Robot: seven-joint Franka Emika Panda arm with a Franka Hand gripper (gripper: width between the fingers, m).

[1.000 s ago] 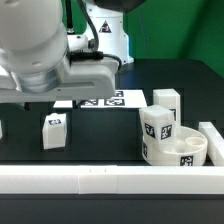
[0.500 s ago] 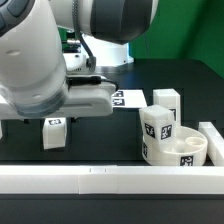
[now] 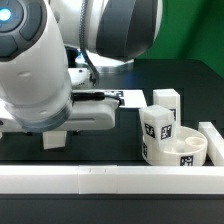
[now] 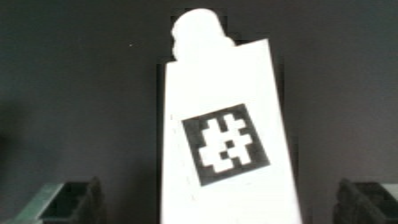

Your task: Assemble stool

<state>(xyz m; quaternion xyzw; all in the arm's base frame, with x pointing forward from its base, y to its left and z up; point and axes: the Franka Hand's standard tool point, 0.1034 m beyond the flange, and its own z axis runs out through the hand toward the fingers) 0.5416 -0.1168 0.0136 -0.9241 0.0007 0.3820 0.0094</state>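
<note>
Locate the arm [image 3: 40, 70]: it fills the exterior view from 9 o'clock to 12 o'clock. Check the claw [image 4: 214, 205] in the wrist view. Its jaws stand fully apart, with one of the fingers [image 4: 63, 200] on each side of a white tagged leg [image 4: 222, 130] and dark table showing in both gaps. The claw holds nothing and touches nothing. In the exterior view you find this leg below the arm at 8 o'clock, partly hidden.

The black table [image 3: 100, 145] carries all parts. A green backdrop [image 3: 190, 40] closes the scene at 2 o'clock. A long white border rail [image 3: 100, 180] runs across at 6 o'clock.

Find the round seat [image 3: 178, 152] at 4 o'clock, just beside that rail. A second leg [image 3: 156, 125] stands upright against the seat's 10 o'clock edge; you cannot tell whether it is inserted. A third leg [image 3: 167, 100] stands upright just behind, at 3 o'clock. The marker board [image 3: 128, 98] lies flat near centre, partly covered by the arm
</note>
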